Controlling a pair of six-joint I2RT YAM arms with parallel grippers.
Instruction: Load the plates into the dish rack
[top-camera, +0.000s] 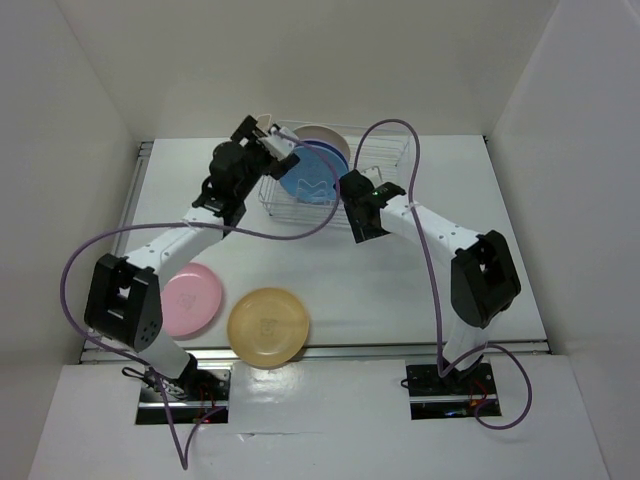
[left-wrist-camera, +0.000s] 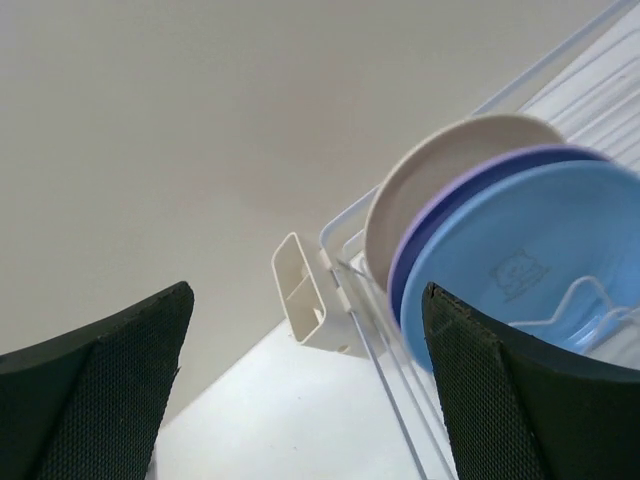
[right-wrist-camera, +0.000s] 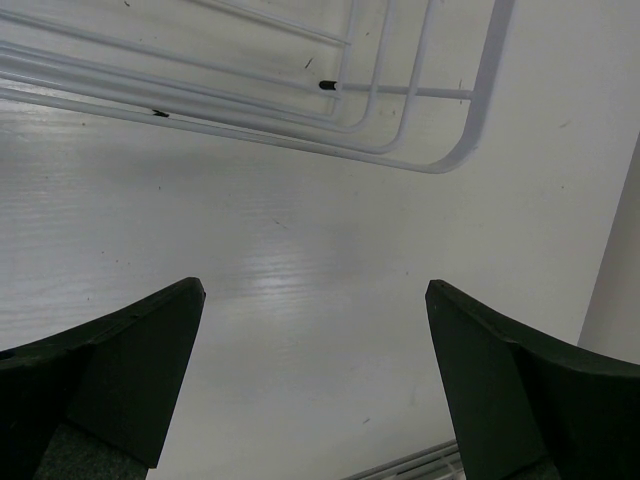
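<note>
The white wire dish rack (top-camera: 388, 152) stands at the back of the table. Three plates stand upright in its left part: cream (top-camera: 325, 137) at the back, purple (top-camera: 333, 153) in the middle, light blue (top-camera: 308, 177) in front. The left wrist view shows them too: cream (left-wrist-camera: 440, 170), purple (left-wrist-camera: 432, 232), light blue (left-wrist-camera: 530, 250). The pink plate (top-camera: 191, 299) and the yellow-orange plate (top-camera: 268, 326) lie flat near the front left. My left gripper (top-camera: 266, 141) (left-wrist-camera: 305, 385) is open and empty at the rack's left end. My right gripper (top-camera: 350, 188) (right-wrist-camera: 315, 365) is open and empty over the table beside the rack (right-wrist-camera: 420, 130).
The rack's small white cutlery holder (left-wrist-camera: 305, 305) sits at its far left corner, just ahead of my left fingers. White walls enclose the table at the back and on both sides. The rack's right half holds no plates.
</note>
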